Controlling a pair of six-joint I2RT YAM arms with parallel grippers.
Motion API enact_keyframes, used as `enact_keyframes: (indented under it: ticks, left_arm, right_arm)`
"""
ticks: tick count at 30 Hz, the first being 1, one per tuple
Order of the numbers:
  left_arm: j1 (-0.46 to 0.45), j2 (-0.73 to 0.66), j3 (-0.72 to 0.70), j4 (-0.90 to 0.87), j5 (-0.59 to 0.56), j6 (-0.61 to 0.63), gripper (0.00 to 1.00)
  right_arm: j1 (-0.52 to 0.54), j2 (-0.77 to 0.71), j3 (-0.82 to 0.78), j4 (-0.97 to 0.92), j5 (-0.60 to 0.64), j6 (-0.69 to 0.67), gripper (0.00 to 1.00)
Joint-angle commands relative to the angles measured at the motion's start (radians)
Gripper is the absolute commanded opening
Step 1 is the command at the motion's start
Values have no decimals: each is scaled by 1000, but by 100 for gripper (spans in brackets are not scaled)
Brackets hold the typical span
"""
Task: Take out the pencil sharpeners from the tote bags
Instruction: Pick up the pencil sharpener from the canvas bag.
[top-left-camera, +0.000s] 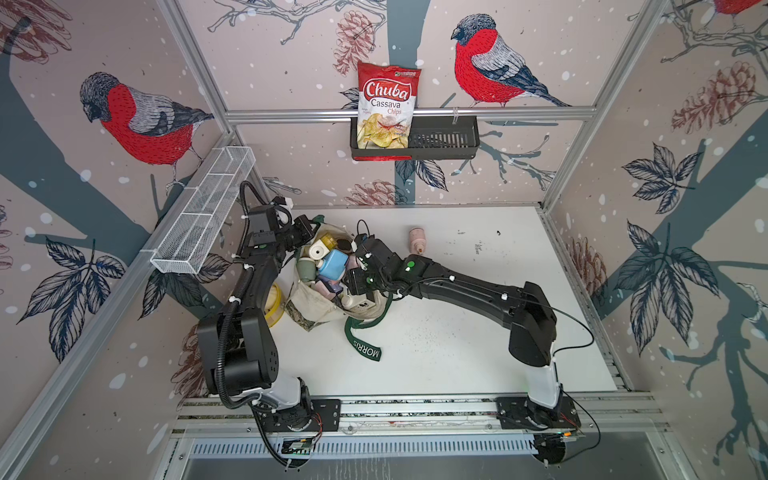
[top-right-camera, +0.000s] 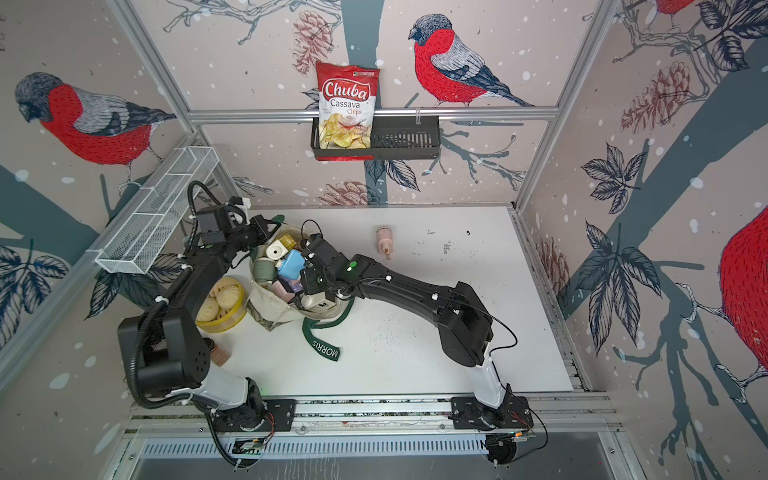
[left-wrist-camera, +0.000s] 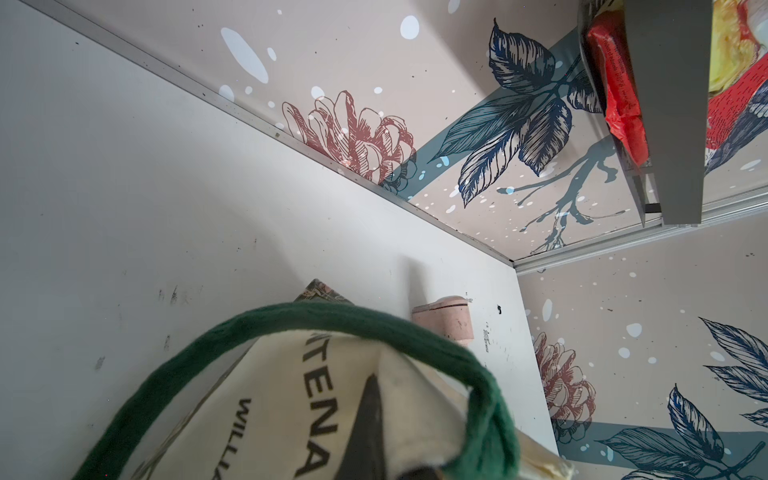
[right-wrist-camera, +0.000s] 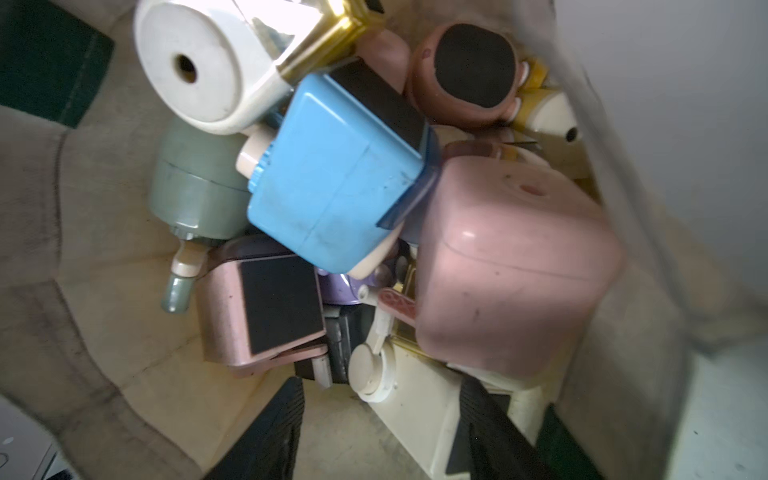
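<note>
Tote bag (top-left-camera: 312, 305): cream canvas, standing open-mouthed at the 9 o'clock side of the bench (top-left-camera: 457, 340) in both top views. One dark green handle (top-left-camera: 365, 347), lettered "MORRIS", is laid on the bench at 5 o'clock of the bag.

Contents: the bag is seen packed with pencil sharpeners. A blue sharpener (right-wrist-camera: 332, 178) is lying topmost. A pink sharpener (right-wrist-camera: 511, 270) is pressed against it, and a round-faced white sharpener (right-wrist-camera: 199, 70) and a grey-green sharpener (right-wrist-camera: 195, 187) are lodged beside it. No count can be made, the lower pieces being covered.

Outside the bag: a lone pink sharpener (top-left-camera: 417, 240) is found on its side on the bench, at 2 o'clock of the bag and well apart from it.

Left gripper (top-left-camera: 308, 232): positioned at the bag's 11 o'clock rim. Its jaws are pressed together on the canvas rim, as seen in the left wrist view.

Right gripper (right-wrist-camera: 374, 419): positioned inside the bag mouth, reaching in from 3 o'clock. Its jaws are held apart over a cream sharpener (right-wrist-camera: 419, 415); nothing is clamped.

A yellow bowl (top-right-camera: 228, 324) of pale discs is noted just beside the bag at 8 o'clock.
</note>
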Motion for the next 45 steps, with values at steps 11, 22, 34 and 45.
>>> enact_keyframes:
  ticks: [11,22,34,45]
  left_arm:
    - [3,-10,11,110,34,0,0]
    - [3,-12,12,110,34,2,0]
    - [3,-13,13,110,34,0,0]
    - [3,-13,14,110,34,0,0]
  right_arm:
    - [-35,26,-36,33,61,52,77]
    - [-61,80,12,157,27,20,77]
    - [-75,128,51,210,86,-22,66]
    - [-84,136,64,234,52,-80,46]
